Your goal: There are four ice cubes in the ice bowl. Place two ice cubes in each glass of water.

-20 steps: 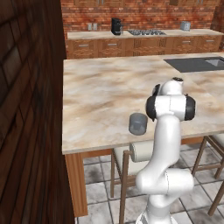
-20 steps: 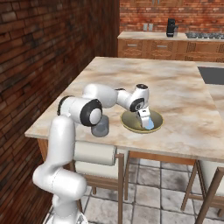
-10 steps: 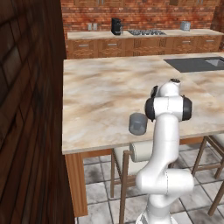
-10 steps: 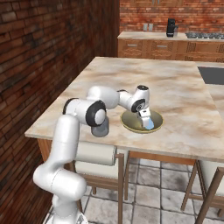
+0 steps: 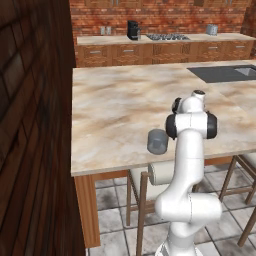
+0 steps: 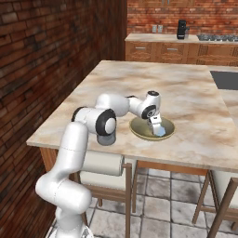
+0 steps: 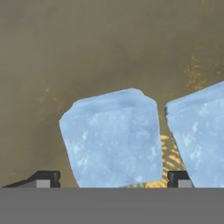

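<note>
The ice bowl [image 6: 138, 134] sits near the counter's front edge, olive inside with a golden rim. My gripper [image 6: 156, 127] reaches down into it, beside pale blue ice cubes [image 6: 161, 133]. In the hand view the gripper [image 7: 113, 178] is open, and one ice cube [image 7: 111, 138] lies between its fingertips [image 7: 45, 178] on the bowl's floor [image 7: 109, 43]. A second ice cube [image 7: 199, 140] lies just to the right of it. One grey-blue glass of water [image 5: 157, 142] stands left of the arm; in the right base view this glass [image 6: 108, 139] is partly covered by the elbow. The other glass is hidden.
The marble island counter [image 5: 115, 110] has a dark sink [image 5: 222, 73] at its far right. Stools [image 6: 109, 165] stand under the front edge. A brick wall [image 6: 51, 56] runs along the left. The back counter holds a coffee machine [image 5: 132, 30].
The arm's elbow has swung a little to the right, toward the bowl. The hand has stayed in the bowl over the ice cubes.
</note>
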Robot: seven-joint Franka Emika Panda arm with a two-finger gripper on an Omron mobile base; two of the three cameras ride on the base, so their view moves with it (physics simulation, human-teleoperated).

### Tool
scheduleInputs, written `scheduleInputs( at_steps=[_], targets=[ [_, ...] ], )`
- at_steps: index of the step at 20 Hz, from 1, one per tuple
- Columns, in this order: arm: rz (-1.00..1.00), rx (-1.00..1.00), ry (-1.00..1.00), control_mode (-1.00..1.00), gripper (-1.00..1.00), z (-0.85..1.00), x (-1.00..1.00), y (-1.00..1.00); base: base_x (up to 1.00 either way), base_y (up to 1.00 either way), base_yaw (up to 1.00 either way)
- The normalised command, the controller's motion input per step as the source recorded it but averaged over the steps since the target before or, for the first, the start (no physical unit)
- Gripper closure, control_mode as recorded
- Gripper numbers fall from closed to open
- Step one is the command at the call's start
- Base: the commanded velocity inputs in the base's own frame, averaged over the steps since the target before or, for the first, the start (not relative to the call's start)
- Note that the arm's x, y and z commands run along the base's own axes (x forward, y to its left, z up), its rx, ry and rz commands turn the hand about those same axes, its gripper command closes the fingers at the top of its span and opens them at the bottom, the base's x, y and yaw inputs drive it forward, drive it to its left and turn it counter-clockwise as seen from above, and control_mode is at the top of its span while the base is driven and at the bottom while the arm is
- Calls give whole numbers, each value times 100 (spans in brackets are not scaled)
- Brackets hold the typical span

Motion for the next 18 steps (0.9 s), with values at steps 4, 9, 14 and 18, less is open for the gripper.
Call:
scheduleInputs(
  at_steps=[4, 9, 14, 18],
  targets=[
    [-2, 0, 0, -100, -100, -15, 13, -20, 0, 0, 0],
    [-3, 0, 0, -100, -100, -21, 1, -28, 0, 0, 0],
    [-1, 0, -2, -100, 100, -34, 0, -25, 0, 0, 0],
    [0, -1, -9, -100, 100, -44, 0, -25, 0, 0, 0]
  ],
)
